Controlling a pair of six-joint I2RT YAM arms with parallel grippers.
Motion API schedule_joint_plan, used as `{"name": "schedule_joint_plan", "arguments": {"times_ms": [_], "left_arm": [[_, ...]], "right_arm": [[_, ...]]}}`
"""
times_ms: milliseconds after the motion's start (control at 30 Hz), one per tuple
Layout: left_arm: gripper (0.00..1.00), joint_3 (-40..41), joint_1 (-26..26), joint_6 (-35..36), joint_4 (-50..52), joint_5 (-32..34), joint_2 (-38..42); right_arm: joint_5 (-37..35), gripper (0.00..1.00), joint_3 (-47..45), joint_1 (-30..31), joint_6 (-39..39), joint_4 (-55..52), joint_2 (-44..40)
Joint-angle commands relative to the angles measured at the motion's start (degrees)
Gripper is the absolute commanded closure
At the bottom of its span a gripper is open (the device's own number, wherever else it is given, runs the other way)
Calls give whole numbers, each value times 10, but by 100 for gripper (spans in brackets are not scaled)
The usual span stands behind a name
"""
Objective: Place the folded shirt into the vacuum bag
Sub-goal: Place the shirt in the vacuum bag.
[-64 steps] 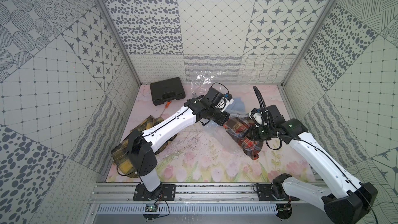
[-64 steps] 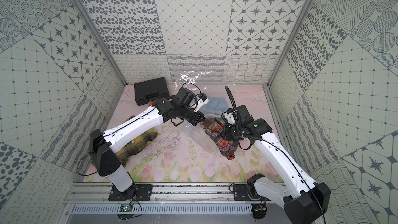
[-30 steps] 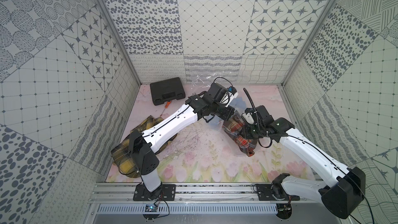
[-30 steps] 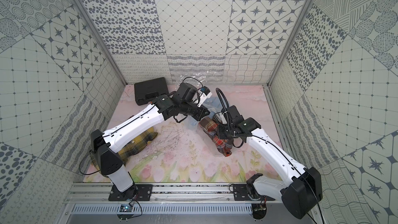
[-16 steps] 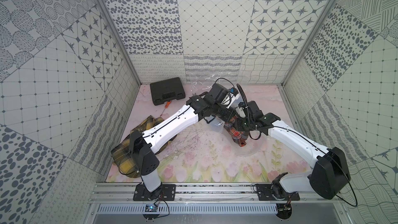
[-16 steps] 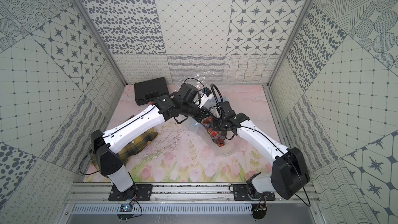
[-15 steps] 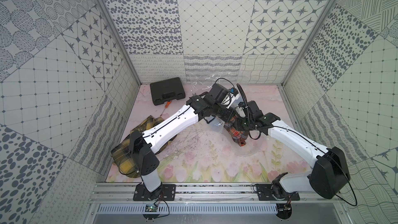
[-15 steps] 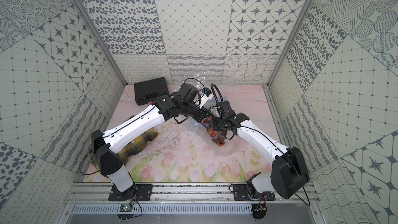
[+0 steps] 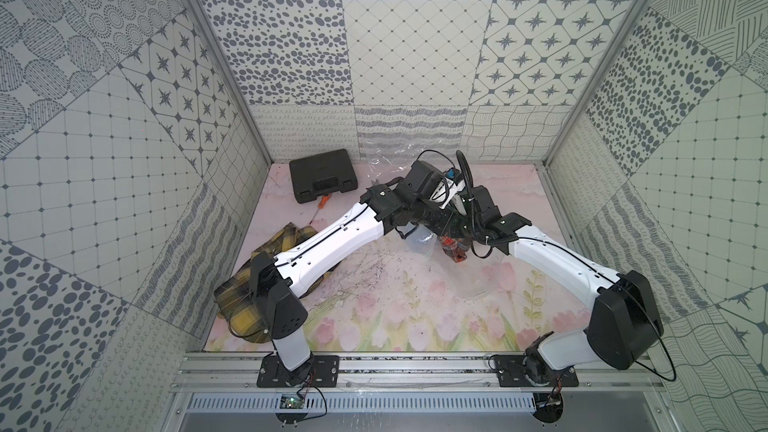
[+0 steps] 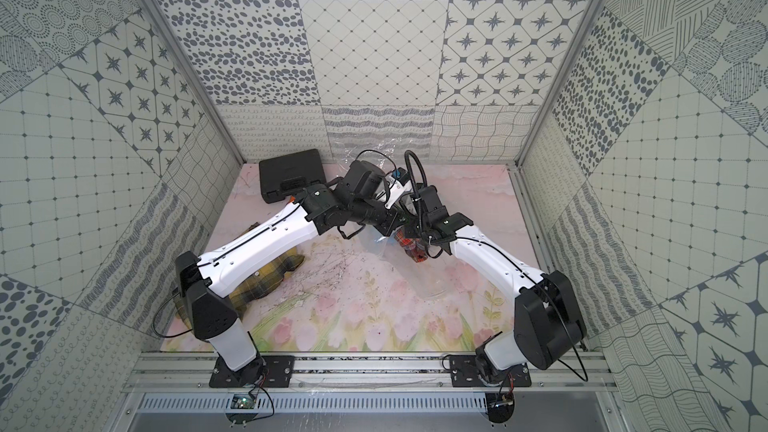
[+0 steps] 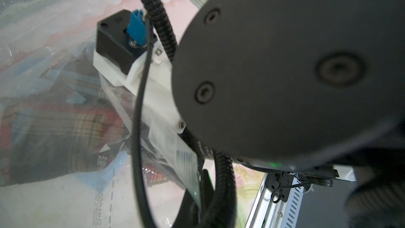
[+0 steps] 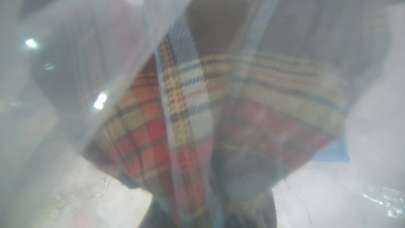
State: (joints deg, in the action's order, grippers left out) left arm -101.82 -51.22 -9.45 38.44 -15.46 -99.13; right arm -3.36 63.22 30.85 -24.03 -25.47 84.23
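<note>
A hard black case [image 9: 322, 174] sits by the back wall, and a yellow plaid cloth [image 9: 243, 309] lies under the left arm. Both arms reach inward with their wrists crowding together. The left gripper [image 9: 449, 224], clamped tight, holds up an edge of the crinkly clear vacuum bag [image 9: 478, 280]. The right gripper [image 9: 455, 238], narrowly parted, grips the red plaid folded shirt [image 9: 456, 250] inside the bag's mouth.

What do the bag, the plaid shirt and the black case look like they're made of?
Bag: thin clear plastic film, glossy; it crinkles, glints and shows the shirt through it.
Shirt: soft woven cloth, matte, likely cotton or flannel; the plaid threads show.
Case: seemingly hard moulded plastic, matte black, with shaped recesses on its front.
</note>
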Motion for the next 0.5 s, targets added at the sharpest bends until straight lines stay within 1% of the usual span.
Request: {"name": "schedule_joint_plan", "arguments": {"times_ms": [0, 67, 133, 167, 200, 267, 400, 433, 467], "left_arm": [[99, 0, -17, 15, -9, -46, 0], [99, 7, -16, 15, -12, -43, 0], [99, 15, -13, 12, -14, -47, -1], [99, 17, -12, 11, -12, -48, -3], [99, 16, -11, 11, -6, -45, -5], [99, 24, -7, 10, -4, -42, -4], [99, 51, 9, 1, -13, -41, 10], [99, 55, 13, -1, -13, -40, 13], [99, 60, 14, -2, -15, -39, 16]], "right_arm": [[-39, 100, 12, 5, 4, 127, 18], [-42, 100, 4, 7, 6, 155, 39], [-28, 94, 4, 7, 2, 165, 70], [-20, 88, 7, 7, 0, 164, 82], [-12, 81, 7, 7, -5, 161, 92], [11, 64, 8, 5, -10, 145, 101], [88, 24, -1, -17, -18, 99, 75], [106, 17, -9, -26, -17, 90, 60], [119, 13, -17, -33, -15, 80, 46]]}}
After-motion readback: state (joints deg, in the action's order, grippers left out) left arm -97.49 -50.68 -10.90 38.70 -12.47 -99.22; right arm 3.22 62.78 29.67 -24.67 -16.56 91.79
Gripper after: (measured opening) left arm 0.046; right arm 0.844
